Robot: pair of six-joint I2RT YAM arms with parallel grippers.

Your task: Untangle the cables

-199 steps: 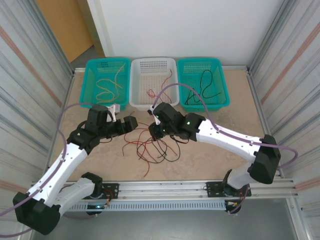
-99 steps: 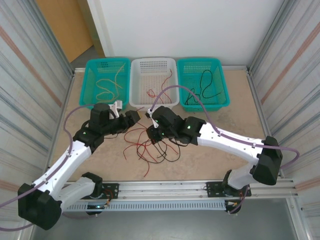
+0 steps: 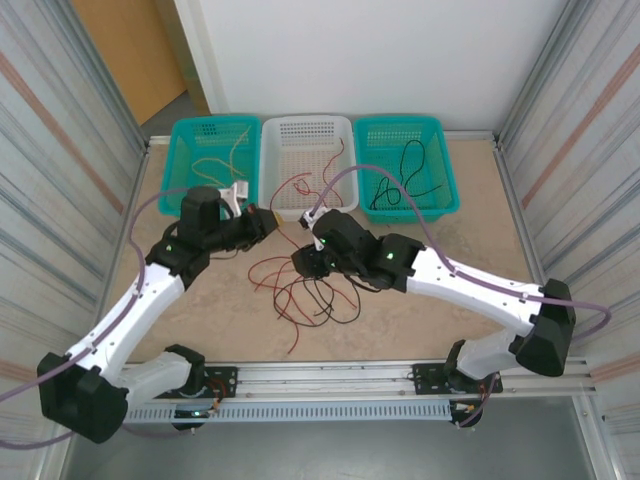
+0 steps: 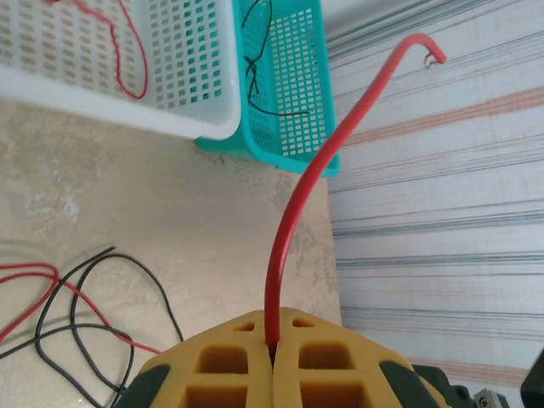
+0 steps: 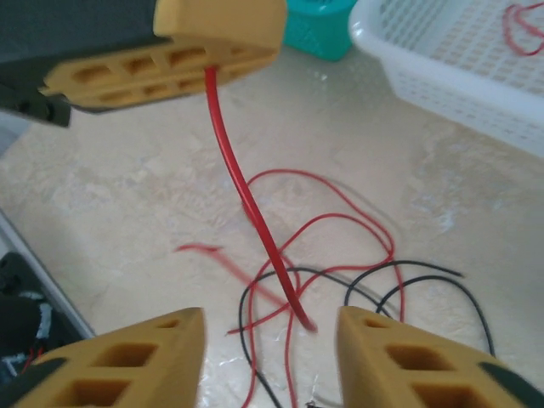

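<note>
Over the last second the left pincer (image 3: 260, 222) climbs from the middle of the frame toward the upper centre, and it now sits just below the front wall of the white basket (image 3: 280, 135). In its own wrist view the left pincer's yellow pads (image 4: 229, 370) are clamped shut on a red cable (image 4: 293, 212), whose free end arcs toward the upper right of that frame. The right pincer (image 5: 272, 340) stays low over the heap with its fingers spread wide and the red cable's lower end between them. In its view the same red cable hangs from the left pincer at the top of the frame, and its lower tip dangles above the loops below. That tip looks clear of the heap, though I cannot be sure it touches nothing. This suggests one red strand is being drawn out and is nearly ready to drop into the white basket, which already holds red pieces. The tangle (image 3: 305, 295) of red and black cables still lies on the worktop (image 3: 470, 235) at centre frame, so much sorting remains.
</note>
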